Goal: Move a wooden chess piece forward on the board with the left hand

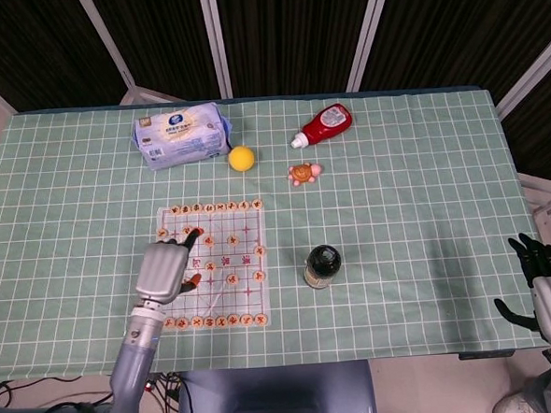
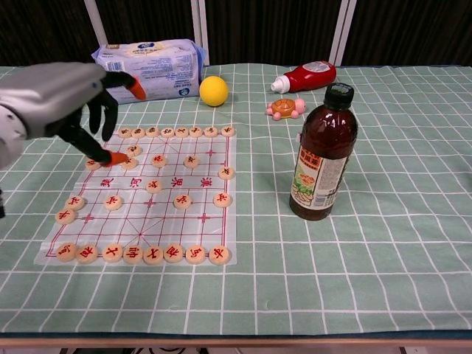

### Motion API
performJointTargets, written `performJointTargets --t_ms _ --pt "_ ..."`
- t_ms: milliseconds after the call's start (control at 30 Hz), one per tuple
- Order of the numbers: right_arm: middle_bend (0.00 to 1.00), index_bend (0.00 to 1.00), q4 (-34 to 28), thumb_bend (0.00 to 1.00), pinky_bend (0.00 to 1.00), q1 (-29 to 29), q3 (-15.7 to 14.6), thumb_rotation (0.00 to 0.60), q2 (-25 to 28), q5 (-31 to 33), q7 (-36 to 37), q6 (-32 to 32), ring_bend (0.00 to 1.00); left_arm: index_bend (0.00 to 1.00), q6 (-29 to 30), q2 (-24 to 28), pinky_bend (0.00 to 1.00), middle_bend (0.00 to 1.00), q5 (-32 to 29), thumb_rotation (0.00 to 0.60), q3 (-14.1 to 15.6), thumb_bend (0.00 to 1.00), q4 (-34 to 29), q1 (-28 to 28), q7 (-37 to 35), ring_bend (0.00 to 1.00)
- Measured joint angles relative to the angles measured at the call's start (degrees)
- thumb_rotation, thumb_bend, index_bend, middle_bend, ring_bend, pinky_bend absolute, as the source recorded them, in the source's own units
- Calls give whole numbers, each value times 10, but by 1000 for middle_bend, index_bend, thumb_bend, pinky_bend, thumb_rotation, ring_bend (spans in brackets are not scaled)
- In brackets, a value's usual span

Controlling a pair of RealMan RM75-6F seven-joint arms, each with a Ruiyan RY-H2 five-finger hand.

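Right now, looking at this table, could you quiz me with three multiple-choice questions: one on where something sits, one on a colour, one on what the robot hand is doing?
1. Where is the ball?
A. right of the wipes pack
B. on the chessboard
C. behind the dark bottle

2. What colour is the ketchup bottle?
A. green
B. red
C. blue

3. What is the left robot hand doing?
A. gripping the dark bottle
B. lying flat on the ball
C. raised above the board, holding nothing

Answers:
A, it lies beside the pack.
B, its body is red.
C, its fingers are spread and empty.
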Motion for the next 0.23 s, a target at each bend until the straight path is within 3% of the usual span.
performJointTargets --t_ms 67,233 --pt "0 0 3 292 0 0 -1 600 -1 -3 -5 2 0 0 24 33 81 19 46 600 25 16 -10 26 -34 7" --pt "0 0 12 292 0 0 -1 600 -6 -15 -21 14 0 0 92 120 37 0 144 600 99 0 -9 104 -109 0"
